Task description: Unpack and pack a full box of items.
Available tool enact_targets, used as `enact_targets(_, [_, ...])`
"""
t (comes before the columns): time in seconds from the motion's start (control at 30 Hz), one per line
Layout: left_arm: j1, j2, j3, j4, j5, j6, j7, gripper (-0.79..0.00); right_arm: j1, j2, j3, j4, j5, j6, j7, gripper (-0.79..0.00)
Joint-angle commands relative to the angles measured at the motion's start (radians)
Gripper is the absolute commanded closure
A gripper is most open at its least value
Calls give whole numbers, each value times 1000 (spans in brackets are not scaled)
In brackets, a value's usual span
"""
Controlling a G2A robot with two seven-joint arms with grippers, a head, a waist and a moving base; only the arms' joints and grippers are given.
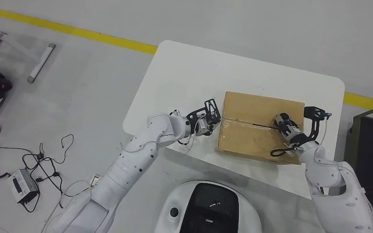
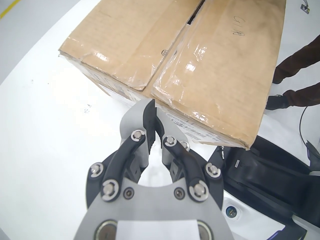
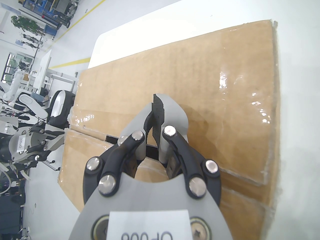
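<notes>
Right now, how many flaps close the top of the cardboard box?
2. The far flap lies on the side away from the robot, the near flap on the robot's side; they meet at the middle seam. Anything beneath them is hidden.

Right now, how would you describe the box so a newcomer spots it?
Find the white table. The cardboard box sits on it, the left gripper at one end, the right gripper over the other. It is the sole brown thing, tape-glossy, a dark slit along its middle seam.
</notes>
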Motion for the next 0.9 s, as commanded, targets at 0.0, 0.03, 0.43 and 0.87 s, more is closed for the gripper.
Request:
enact_targets(0.0, [0, 3, -1, -20, 40, 6, -2, 0, 1, 0, 0, 3, -2, 0, 1, 0])
enact_targets(0.03, [3, 4, 0, -30, 57, 8, 1, 0, 1, 0, 1, 4, -3, 0, 2, 0])
enact_targets(0.43, [21, 16, -5, -111, 148, 7, 31, 0, -3, 0, 20, -17, -1, -5, 8, 0])
enact_targets(0.87, [23, 16, 2, -91, 123, -8, 58, 0, -16, -3, 27, -107, 56, -64, 4, 0])
